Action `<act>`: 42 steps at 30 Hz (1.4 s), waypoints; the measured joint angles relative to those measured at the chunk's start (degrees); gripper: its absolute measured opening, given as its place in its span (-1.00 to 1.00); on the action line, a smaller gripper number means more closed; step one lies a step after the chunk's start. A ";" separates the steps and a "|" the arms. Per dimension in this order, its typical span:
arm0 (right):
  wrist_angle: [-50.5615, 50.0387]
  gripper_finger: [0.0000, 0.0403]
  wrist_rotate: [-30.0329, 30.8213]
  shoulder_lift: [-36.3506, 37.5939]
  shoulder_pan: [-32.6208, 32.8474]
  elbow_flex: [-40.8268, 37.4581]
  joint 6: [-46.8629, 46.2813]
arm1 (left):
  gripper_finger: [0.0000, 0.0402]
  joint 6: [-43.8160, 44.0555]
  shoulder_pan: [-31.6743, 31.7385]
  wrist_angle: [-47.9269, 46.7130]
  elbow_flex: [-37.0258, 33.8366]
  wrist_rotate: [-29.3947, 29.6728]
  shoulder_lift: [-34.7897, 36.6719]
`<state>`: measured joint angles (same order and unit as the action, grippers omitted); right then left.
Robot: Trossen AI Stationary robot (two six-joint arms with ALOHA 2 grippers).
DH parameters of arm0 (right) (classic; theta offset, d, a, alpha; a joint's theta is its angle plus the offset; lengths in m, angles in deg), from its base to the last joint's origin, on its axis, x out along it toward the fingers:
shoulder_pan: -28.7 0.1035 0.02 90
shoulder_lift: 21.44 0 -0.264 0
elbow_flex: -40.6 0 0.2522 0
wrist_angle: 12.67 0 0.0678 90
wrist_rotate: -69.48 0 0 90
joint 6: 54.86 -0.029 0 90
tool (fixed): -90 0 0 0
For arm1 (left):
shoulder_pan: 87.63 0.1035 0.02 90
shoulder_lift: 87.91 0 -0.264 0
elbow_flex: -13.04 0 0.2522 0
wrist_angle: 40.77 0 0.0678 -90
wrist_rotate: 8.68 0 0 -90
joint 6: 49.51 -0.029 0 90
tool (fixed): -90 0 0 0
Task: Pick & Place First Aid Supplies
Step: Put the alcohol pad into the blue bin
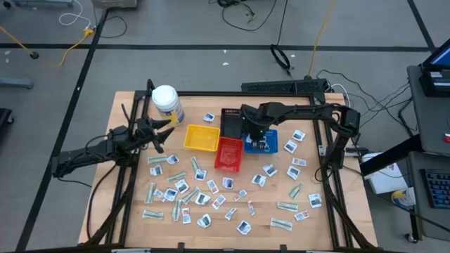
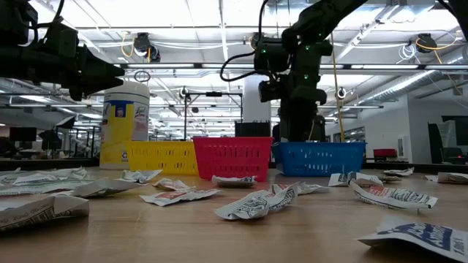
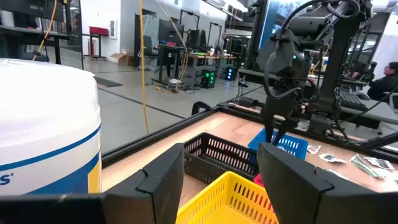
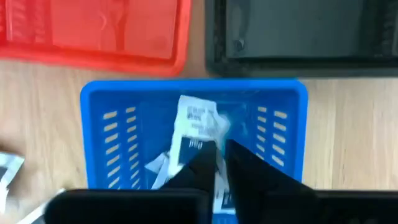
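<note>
Blue tray directly beneath right gripper, fingers nearly together, pinching a white packet above others inside. Could cling to a pad, snag, flutter outside. Left gripper spread, empty, near jar.

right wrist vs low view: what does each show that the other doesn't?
Only the right wrist view: the inside of the blue tray, with white packets lying in it, and the right end effector directly above them with a packet between its fingers.

Only the low view: the white jar, the yellow tray, packets scattered across the table, and the left end effector raised near the jar.

Both: the blue tray, the red tray, the black tray and the right arm over the blue tray.
</note>
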<state>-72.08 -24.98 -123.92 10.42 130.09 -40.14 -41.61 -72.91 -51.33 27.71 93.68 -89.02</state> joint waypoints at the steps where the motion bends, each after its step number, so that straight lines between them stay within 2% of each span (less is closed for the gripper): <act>1: -0.26 -0.76 -0.05 0.00 0.02 0.00 0.02 | 0.04 0.00 0.00 0.00 0.00 0.00 -0.01; 8: -0.87 -0.36 -0.07 0.00 0.00 0.00 -0.03 | 0.04 0.00 -0.01 0.00 0.00 0.00 0.01; 13: -0.95 -0.23 0.04 0.00 0.00 0.00 -3.71 | 0.04 0.00 -0.01 0.00 0.00 0.00 0.01; 19: -2.75 -0.23 6.30 1.65 0.01 0.04 -21.04 | 0.04 0.00 -0.02 0.00 0.00 0.00 0.01; 26: -6.02 -0.26 6.03 5.16 1.69 0.02 -36.19 | 0.04 0.01 -0.01 0.00 -0.01 -0.01 0.00; 34: -6.52 -0.26 6.15 8.48 4.14 0.02 -61.31 | 0.04 0.00 0.00 0.01 0.00 0.00 0.01; 37: -7.12 -0.26 6.05 8.46 5.56 0.04 -66.39 | 0.04 0.01 0.00 0.00 0.00 0.00 -0.01; 42: -6.16 -0.26 8.47 8.44 10.62 0.02 -69.48 | 0.04 0.01 0.00 0.00 0.00 -0.01 0.01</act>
<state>-78.24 -16.51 -115.48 21.04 130.11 -109.62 -41.60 -72.91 -51.33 27.71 93.67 -89.01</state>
